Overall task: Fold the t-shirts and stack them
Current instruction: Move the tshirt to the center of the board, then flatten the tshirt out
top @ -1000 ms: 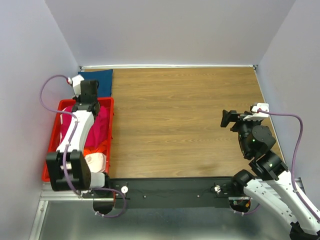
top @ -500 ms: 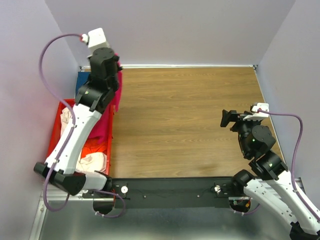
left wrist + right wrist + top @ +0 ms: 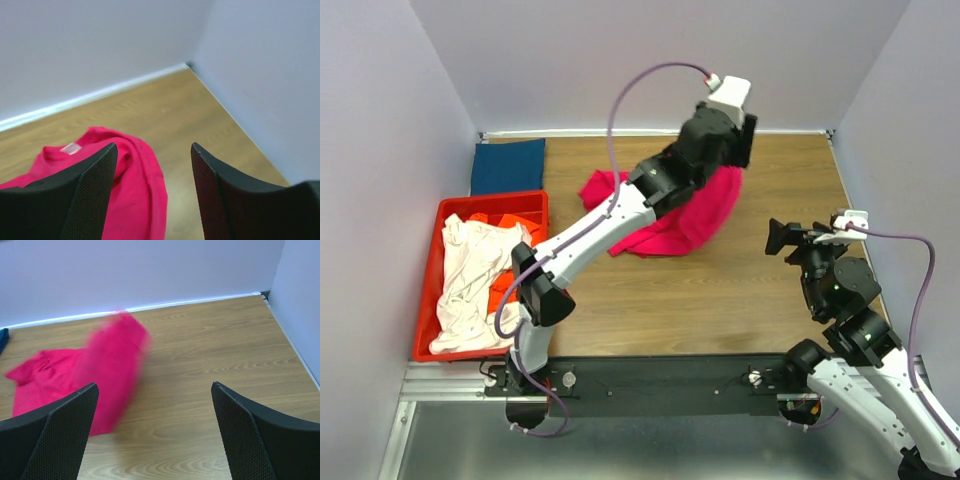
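One pink t-shirt, below left end effector

A: Any text, brands or numbers legible anywhere?
B: None. Only a small pale neck tag on the magenta t-shirt, left of centre, too blurred to read.

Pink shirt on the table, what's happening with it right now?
The left gripper hangs open above the pink shirt, gripping nothing; the shirt lies crumpled on the table, one end blurred as if moving. The right gripper hovers open at the right side, touching nothing. A white shirt and an orange shirt sit in the crate; a blue shirt lies beyond it.
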Tool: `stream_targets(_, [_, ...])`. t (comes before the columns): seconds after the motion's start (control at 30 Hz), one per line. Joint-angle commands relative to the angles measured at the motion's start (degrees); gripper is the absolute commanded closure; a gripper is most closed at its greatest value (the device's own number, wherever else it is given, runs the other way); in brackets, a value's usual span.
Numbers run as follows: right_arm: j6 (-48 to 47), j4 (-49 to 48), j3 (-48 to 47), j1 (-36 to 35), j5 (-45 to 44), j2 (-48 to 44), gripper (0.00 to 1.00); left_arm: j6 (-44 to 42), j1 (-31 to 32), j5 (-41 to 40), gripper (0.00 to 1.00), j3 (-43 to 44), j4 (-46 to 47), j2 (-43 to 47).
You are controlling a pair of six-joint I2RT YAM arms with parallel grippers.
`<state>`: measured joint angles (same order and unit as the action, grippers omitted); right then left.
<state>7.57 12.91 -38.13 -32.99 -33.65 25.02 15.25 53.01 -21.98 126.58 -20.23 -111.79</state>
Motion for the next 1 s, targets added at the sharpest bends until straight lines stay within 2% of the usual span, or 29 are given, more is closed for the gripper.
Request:
stream_targets(0.0, [0.51,-1.13,-1.95,-0.14,0.16,-0.50,0.00,0.74,0.16,4.24,0.26,-4.11,4.05,3.49])
stream_targets(0.13, [0.77,-1.04,-2.82,-0.14,4.63,3.35,0.00,3.38,-3.87,3.07,0.21,-18.45,5.37,12.88])
stream_targets(0.2, [1.30,-1.04,-3.88,-0.14,6.83,6.26,0.00,4.96,-8.43,4.92,0.21,-24.60,5.46,16.32])
stream_targets(0.23, [1.39,-1.04,-4.40,-0.14,9.63,9.67,0.00,6.27,-11.59,6.49,0.21,-30.37,5.38,19.64])
stream_targets(0.27, [1.74,-1.04,-5.02,-0.14,11.05,12.14,0.00,6.64,-11.62,6.86,0.21,-33.39,5.38,21.24])
stream_targets(0.33, [2.09,-0.87,-7.39,-0.14,16.14,16.53,0.00,6.38,-16.26,6.95,0.21,-40.60,4.24,24.15])
stream_targets(0.5, [0.52,-0.51,-13.36,-0.14,27.03,32.26,0.00,4.18,-22.77,3.45,0.22,-52.82,3.61,33.73])
stream_targets(0.6, [-2.82,-0.51,-18.55,-0.32,40.19,49.18,0.07,3.13,-24.71,-3.06,0.23,-62.74,5.80,39.26])
stream_targets(0.63, [-3.18,-0.25,-21.52,-0.67,41.20,52.47,0.13,2.86,-25.32,-5.16,0.23,-64.43,6.60,41.45])
stream_targets(0.83, [-5.81,-0.42,-30.76,-3.39,40.69,69.10,0.17,2.59,-26.38,-9.92,0.25,-74.44,12.84,47.36])
stream_targets(0.9, [-7.13,-0.43,-34.70,-5.06,40.94,74.63,0.18,2.16,-27.43,-11.95,0.25,-75.95,14.16,48.85])
stream_targets(0.97, [-9.59,-0.43,-37.36,-6.55,42.61,80.06,0.23,1.54,-28.31,-14.48,0.25,-75.35,13.64,49.38])
